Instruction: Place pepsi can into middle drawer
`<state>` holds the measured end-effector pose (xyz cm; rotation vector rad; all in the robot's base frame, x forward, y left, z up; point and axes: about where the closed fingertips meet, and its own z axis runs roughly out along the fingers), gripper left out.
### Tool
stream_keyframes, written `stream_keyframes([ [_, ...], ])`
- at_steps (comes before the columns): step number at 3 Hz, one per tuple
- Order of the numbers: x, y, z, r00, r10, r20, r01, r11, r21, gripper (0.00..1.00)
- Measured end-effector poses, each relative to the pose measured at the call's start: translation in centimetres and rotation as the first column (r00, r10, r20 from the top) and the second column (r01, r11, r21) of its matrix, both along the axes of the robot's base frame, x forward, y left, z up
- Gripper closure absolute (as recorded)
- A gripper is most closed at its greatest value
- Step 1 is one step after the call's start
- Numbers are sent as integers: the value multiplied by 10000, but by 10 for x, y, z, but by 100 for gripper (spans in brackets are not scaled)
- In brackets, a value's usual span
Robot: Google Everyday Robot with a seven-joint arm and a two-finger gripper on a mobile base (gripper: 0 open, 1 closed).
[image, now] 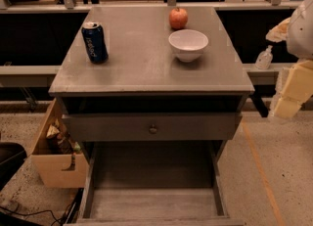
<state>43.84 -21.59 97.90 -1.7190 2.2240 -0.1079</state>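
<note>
The pepsi can [95, 42], dark blue with a silver top, stands upright at the back left of the grey cabinet top [142, 68]. The middle drawer [151, 203] is pulled out toward the camera below the cabinet, and its streaky grey floor shows nothing in it. My gripper [288, 93], cream-coloured, hangs at the right edge of the view. It is beyond the cabinet's right side, well away from the can, and holds nothing that I can see.
A red apple [178, 18] and a white bowl [188, 44] sit at the back right of the cabinet top. A grey drawer front with a small round knob [153, 128] lies above the open drawer. A cardboard box [56, 156] stands on the floor at the left.
</note>
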Motion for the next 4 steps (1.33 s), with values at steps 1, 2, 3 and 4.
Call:
stream_keyframes([
  [1,0,0,0,10000,0,2,0,10000,0,0],
  [2,16,9,-4,9996,-76,283,66,9994,345,0],
  [3,42,25,-14,9963,-417,757,320,9917,1245,0],
  [4,75,42,-22,9858,-896,1423,504,9649,2579,0],
])
